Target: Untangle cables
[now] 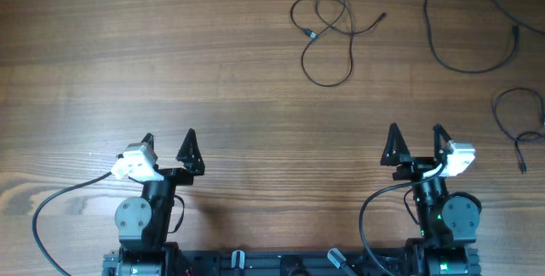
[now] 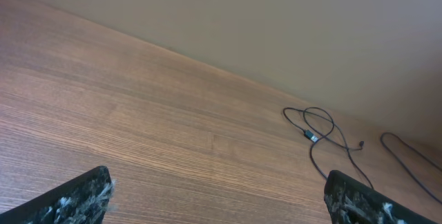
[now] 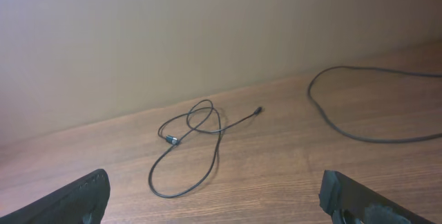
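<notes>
Three thin black cables lie apart at the far side of the wooden table [image 1: 170, 54]. One is loosely looped over itself at the top centre [image 1: 310, 33]. It also shows in the left wrist view [image 2: 310, 137] and the right wrist view [image 3: 170, 140]. A second forms a big open loop at the top right [image 1: 427, 25], [image 3: 359, 137], and its left bend shows in the left wrist view [image 2: 384, 138]. A third lies curled at the right edge [image 1: 519, 150]. My left gripper [image 1: 169, 144], [image 2: 217, 182] and right gripper [image 1: 415, 140], [image 3: 215, 182] are open, empty and far from the cables.
Both arm bases stand at the near table edge, each with a thicker black cable [image 1: 51, 208] [image 1: 366, 216] looping beside it. A plain beige wall [image 3: 207, 30] rises behind the table's far edge.
</notes>
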Tool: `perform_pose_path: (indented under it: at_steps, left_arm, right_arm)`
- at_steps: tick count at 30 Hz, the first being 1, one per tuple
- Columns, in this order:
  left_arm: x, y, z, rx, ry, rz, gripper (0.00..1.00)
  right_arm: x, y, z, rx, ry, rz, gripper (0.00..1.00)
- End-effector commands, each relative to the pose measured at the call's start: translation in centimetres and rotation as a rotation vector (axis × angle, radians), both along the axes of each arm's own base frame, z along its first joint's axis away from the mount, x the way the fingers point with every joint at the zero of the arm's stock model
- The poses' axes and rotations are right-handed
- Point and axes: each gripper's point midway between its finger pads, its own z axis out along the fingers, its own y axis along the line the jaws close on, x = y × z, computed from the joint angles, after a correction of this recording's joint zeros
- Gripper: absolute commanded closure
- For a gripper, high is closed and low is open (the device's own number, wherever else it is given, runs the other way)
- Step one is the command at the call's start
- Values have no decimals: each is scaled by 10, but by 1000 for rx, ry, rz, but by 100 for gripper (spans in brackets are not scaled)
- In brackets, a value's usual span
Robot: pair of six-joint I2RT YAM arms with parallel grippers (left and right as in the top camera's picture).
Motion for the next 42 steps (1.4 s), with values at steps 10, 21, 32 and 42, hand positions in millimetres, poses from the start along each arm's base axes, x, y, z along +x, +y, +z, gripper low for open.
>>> perform_pose_path:
  at_steps: [10, 21, 32, 42]
  left_arm:
    - [0, -1, -4, 18, 6, -13, 0]
    - [0, -1, -4, 18, 6, -13, 0]
    - [0, -1, -4, 18, 6, -14, 0]
    - [0, -1, -4, 18, 6, -13, 0]
  right_arm:
    - [-1, 2, 3, -138, -27, 15, 0]
    - [-1, -15, 3, -234, -26, -55, 0]
    - [-1, -16, 4, -280, -28, -57, 0]
    - [-1, -16, 4, -280, -28, -57, 0]
